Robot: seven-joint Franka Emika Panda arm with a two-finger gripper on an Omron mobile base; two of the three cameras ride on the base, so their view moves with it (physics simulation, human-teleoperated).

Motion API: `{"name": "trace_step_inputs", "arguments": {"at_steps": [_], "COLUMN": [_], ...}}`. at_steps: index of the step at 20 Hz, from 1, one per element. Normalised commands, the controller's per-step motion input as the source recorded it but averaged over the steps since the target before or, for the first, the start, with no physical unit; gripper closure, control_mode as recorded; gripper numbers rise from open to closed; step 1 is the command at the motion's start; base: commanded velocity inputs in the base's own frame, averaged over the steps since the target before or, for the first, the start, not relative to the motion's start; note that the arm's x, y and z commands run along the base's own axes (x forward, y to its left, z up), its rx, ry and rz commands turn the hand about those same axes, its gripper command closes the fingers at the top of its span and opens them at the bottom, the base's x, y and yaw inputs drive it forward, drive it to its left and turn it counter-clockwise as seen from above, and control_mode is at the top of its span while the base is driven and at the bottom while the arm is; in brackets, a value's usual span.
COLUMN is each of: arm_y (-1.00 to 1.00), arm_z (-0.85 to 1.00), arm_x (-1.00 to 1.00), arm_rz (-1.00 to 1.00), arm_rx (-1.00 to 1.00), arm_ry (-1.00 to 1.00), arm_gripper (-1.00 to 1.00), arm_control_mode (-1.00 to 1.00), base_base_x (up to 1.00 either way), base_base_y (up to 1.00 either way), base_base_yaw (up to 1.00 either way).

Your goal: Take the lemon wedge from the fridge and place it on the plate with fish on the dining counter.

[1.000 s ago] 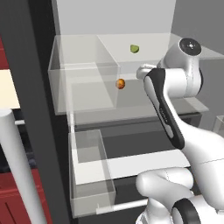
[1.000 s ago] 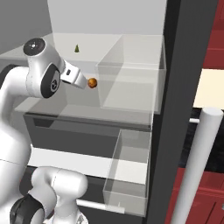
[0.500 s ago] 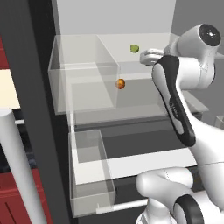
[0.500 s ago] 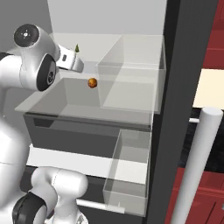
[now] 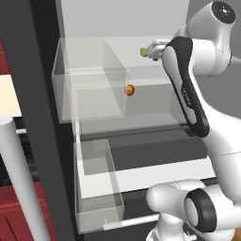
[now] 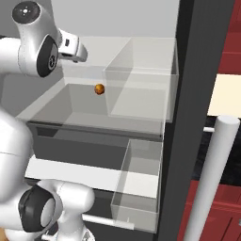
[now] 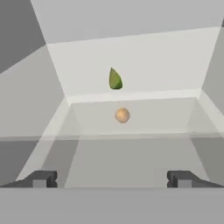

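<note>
White fridge [image 5: 117, 19] interior, doors open, dark grey frame at the sides. Upper shelf [image 6: 94, 52]: one lemon wedge [image 5: 143, 52], tiny, yellow-green, pointed, standing on the white shelf toward the back; in the hand view it stands point up [image 7: 115, 79] before the rear wall. Below and nearer than the wedge: one small round orange-brown ball [image 5: 129, 90], seen through a clear wall, apart from the wedge. Clear bin [image 5: 89, 75]: open-topped, on the door side of the shelf. Second clear bin [image 5: 96, 188]: lower, narrow, in front of a dark drawer front. Long silver bar handle [image 6: 212, 179] in the foreground. Arm: white with dark joints, reaching up into the upper shelf level; fingers [image 7: 43, 178] spread wide and holding nothing, the gripper [image 7: 112, 179] facing the wedge from short of it, no contact. In the left base view the hand's white tip lies just beside the wedge.
</note>
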Motion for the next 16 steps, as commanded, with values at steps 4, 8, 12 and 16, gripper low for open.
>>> {"name": "trace_step_inputs", "arguments": {"at_steps": [4,8,12,16], "arm_y": [0.0,0.0,0.0,0.01], "arm_z": [0.0,-0.11,-0.12,-0.25], "arm_x": [0.32,0.69,0.81,0.89], "arm_rz": [0.01,0.02,0.0,0.0], "arm_rx": [0.0,0.0,0.0,-0.04], "arm_ry": [0.0,0.0,0.01,0.1], "arm_gripper": [-1.0,-1.0,-1.0,-1.0], "arm_control_mode": [-1.0,-1.0,-1.0,-1.0], "base_base_x": [0.0,0.0,0.0,0.0], "base_base_y": [0.0,0.0,0.0,0.0], "base_base_yaw": [0.0,0.0,0.0,0.0]}}
